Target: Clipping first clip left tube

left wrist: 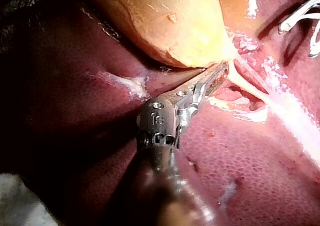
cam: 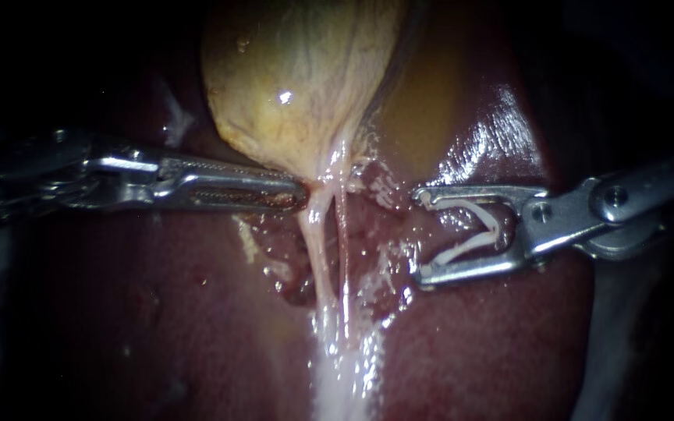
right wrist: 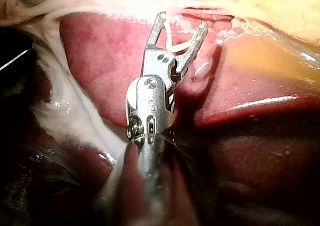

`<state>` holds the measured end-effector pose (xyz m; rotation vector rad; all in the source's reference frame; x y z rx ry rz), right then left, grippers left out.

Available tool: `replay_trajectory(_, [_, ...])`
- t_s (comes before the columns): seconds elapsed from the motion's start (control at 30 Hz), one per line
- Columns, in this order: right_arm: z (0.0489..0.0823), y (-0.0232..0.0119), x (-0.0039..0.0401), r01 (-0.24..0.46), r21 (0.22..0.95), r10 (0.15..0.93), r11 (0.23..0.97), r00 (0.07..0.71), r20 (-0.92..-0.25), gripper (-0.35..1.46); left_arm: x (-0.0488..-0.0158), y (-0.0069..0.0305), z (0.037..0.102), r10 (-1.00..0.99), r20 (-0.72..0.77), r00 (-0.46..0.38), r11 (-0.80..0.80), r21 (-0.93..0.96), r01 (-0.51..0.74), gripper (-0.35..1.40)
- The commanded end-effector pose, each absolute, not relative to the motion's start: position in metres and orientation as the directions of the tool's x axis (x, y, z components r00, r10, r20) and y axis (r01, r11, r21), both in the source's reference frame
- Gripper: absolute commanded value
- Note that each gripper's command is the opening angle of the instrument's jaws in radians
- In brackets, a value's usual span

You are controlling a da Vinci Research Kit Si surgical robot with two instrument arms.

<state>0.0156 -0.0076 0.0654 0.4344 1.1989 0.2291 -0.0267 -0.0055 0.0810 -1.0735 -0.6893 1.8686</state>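
Endoscope light strikes the centre: gallbladder (cam: 298, 78) and tubes (cam: 317, 242) glow, glare streaks the wet liver (cam: 485, 148), edges sink into black. Wrist views are brighter, with shadow nearest each camera.

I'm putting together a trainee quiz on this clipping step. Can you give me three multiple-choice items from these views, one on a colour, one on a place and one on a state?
1. The clip is: A blue; B white; C black.
2. The left instrument's jaws grip: A the gallbladder's narrow end; B the clip; C nothing.
3. The clip is: A closed on a tube; B lying loose; C held between the right instrument's jaws, clear of both tubes.

Answers: 1 B, it shows pale white against the metal. 2 A, the jaws close where the gallbladder tapers. 3 C, the jaws stand wide apart with the clip inside, beside the tubes.
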Motion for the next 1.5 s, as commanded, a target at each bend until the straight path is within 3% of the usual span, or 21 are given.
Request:
replay_trajectory(0.03, [0.0654,-0.0076,0.0156,0.056,0.442,0.396,0.895,0.354,-0.847,0.49,-0.0267,-0.0055,0.0809,0.873,-0.407,-0.269,-0.486,-0.777,-0.399,-0.35])
replay_trajectory(1.1, [0.0656,-0.0076,0.0157,0.054,0.441,0.396,0.896,0.354,-0.847,0.49,-0.0213,-0.0020,0.0740,0.877,-0.430,-0.213,-0.480,-0.775,-0.412,-0.35])
replay_trajectory(1.5, [0.0656,-0.0076,0.0160,0.053,0.441,0.396,0.896,0.354,-0.847,0.49,-0.0212,-0.0022,0.0736,0.878,-0.429,-0.211,-0.478,-0.774,-0.415,-0.35])
